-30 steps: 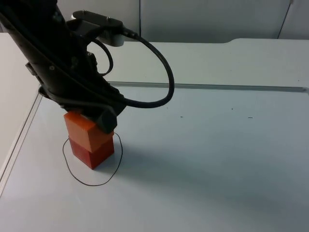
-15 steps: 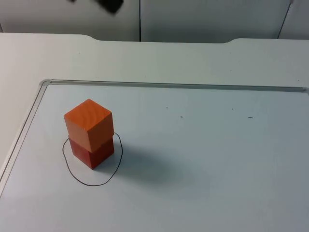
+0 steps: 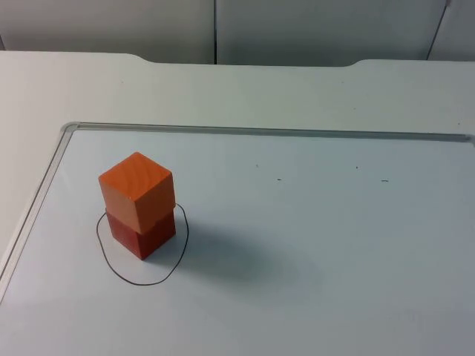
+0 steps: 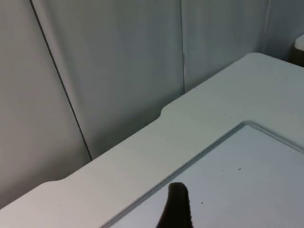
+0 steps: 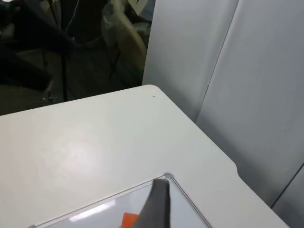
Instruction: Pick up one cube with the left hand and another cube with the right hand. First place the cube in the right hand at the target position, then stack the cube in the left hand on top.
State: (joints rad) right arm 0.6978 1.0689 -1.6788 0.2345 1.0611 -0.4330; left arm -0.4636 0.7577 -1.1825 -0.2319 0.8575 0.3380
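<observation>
An orange cube point(image 3: 136, 189) rests on a red cube point(image 3: 141, 236), slightly turned against it. The stack stands inside a hand-drawn black circle point(image 3: 141, 280) at the left of the white board. Nothing touches the stack. My left gripper is lifted away from the table, and one black fingertip point(image 4: 176, 206) of it points toward the table's back edge and the partition wall. My right gripper is also held high, with one black fingertip point(image 5: 156, 204) above the board's corner. A sliver of the orange cube point(image 5: 129, 220) shows beside that fingertip.
The board has a raised rim point(image 3: 223, 130) along its back and left side. Behind it lies a strip of white table and the grey partition wall point(image 3: 297, 30). Beyond the table's end is a dark room with furniture point(image 5: 57, 42).
The right arm, which stood over the stack one second ago, has let go of the orange cube and pulled up and back out of the top view. The stack has stayed in place.
</observation>
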